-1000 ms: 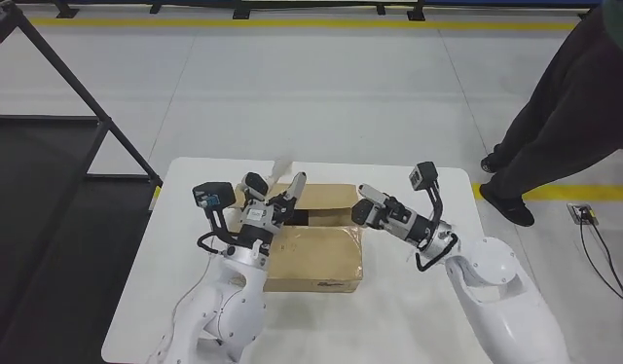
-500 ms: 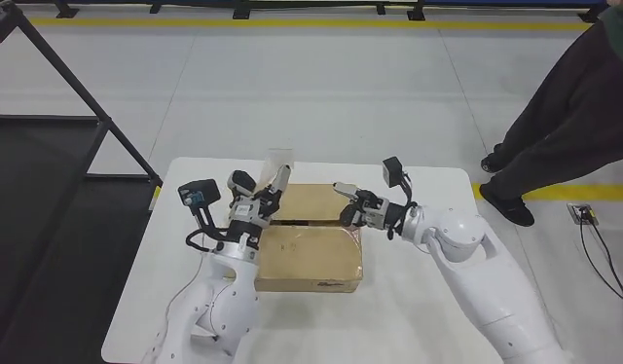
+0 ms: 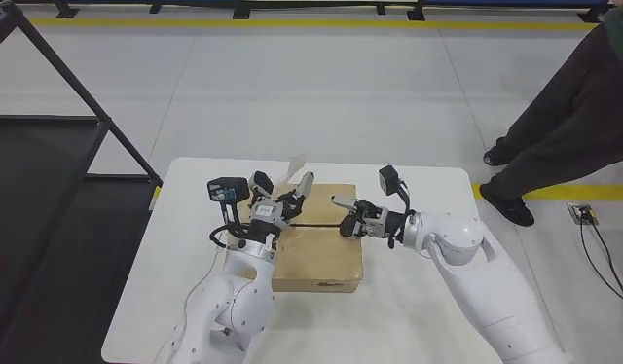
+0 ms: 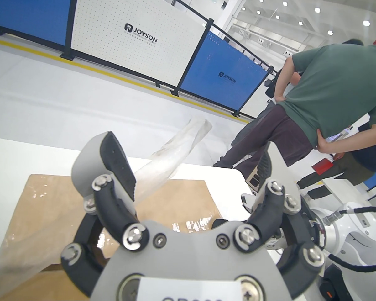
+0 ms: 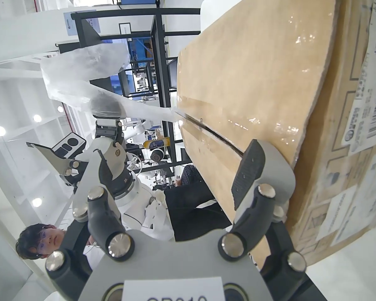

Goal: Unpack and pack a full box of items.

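So the cardboard box (image 3: 316, 257) sits on the white table (image 3: 409, 306) with its flaps shut. A strip of clear tape (image 4: 175, 148) is peeled up off one end of the box's top seam. It runs past one finger of the left gripper (image 4: 188, 140), whose fingers are spread wide, so I'd guess it's stuck to the pad, not pinched. The right gripper (image 5: 144, 148), fingers also apart, is at the seam's other end with one finger over the flap, probably bracing the box.

One cardboard box (image 3: 316, 252) sits on one desk (image 3: 389, 310). One clear plastic strip (image 4: 181, 139) shows. Two grippers: left gripper (image 4: 191, 155), right gripper (image 3: 341, 216).
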Tool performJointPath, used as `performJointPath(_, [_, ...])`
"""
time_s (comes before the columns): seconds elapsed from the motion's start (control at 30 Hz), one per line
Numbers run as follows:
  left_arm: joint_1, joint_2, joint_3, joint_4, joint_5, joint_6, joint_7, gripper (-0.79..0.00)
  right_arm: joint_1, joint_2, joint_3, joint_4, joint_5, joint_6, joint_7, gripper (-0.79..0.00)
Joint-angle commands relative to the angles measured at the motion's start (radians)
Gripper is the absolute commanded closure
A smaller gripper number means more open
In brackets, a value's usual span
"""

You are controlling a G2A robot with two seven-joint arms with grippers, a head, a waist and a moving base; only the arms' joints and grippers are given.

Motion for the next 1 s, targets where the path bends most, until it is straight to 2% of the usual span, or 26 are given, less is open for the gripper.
performJointPath(0.0, [-0.006, -0.003, 0.016, 0.009, 0.035, -0.004, -0.016, -0.785, 0.000, 0.000, 0.002, 0.002, 0.002, -0.001, 0.001, -0.785])
performJointPath(0.37, [-0.022, -0.013, 0.061, 0.044, 0.170, -0.047, -0.116, -0.785, -0.002, 0.004, 0.021, 0.027, 0.012, -0.026, -0.001, -0.785])
performJointPath(0.57, [0.013, -0.005, 0.055, 0.032, 0.243, -0.115, -0.190, -0.785, 0.009, 0.006, 0.040, 0.050, 0.029, -0.048, -0.009, -0.785])
performJointPath(0.73, [0.014, -0.004, 0.054, 0.043, 0.266, -0.166, -0.265, -0.785, 0.015, 0.007, 0.046, 0.063, 0.033, -0.064, -0.009, -0.785])
performJointPath(0.97, [0.027, -0.009, 0.046, 0.029, 0.273, -0.182, -0.260, -0.785, 0.017, 0.005, 0.043, 0.068, 0.039, -0.077, -0.005, -0.785])
